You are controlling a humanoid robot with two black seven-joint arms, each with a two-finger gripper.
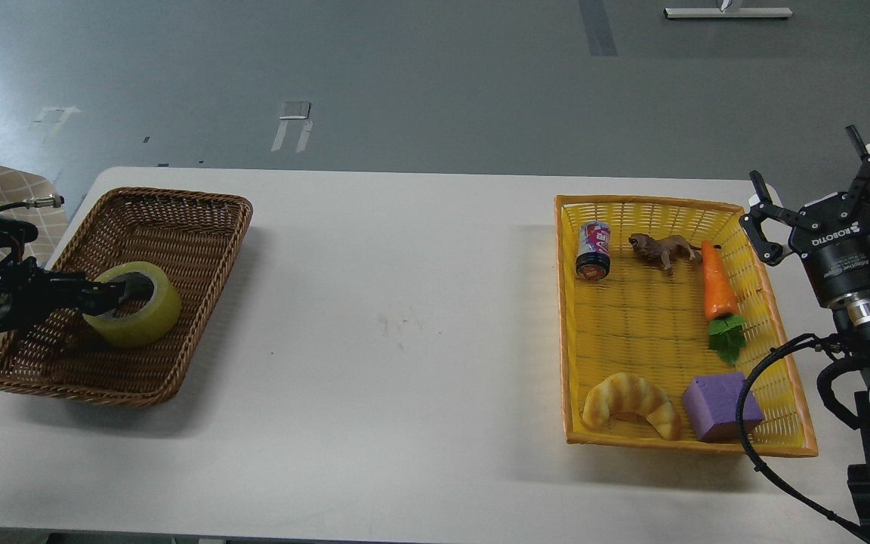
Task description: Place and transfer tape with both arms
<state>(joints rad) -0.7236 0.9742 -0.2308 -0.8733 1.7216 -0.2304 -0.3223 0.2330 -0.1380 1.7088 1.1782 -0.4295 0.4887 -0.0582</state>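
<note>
1. Nearest the camera is the right arm's dark lower housing at the bottom right edge, with a black cable (pixel 763 423) looping from it across the corner of the yellow basket (pixel 567 317).
2. At the top of that arm, the right gripper (pixel 820 177) hangs beside the yellow basket's far right corner with its fingers spread wide and nothing between them.
3. On the other side, the left gripper (pixel 119 291) reaches into the brown wicker basket (pixel 201 208). One finger sits inside the core of the tape (pixel 140 306) and the other seems to lie against the outside, so it looks closed on the roll's wall.
4. That roll is in the wicker basket, lying flat, core opening facing up.
5. Handling, as a judgement: the roll should be light and stiff, with a slick film surface. Pinching the wall through the cardboard core is the surer hold, since the outer face could slip.
6. Moving outward, the yellow basket holds a small can (pixel 593 251), a toy lion (pixel 665 249), a carrot (pixel 718 295), a croissant (pixel 631 404) and a purple block (pixel 720 406).
7. Readable writing: "ROBOTIQ" on the right gripper's body. The can's label has lettering too small to make out.
</note>
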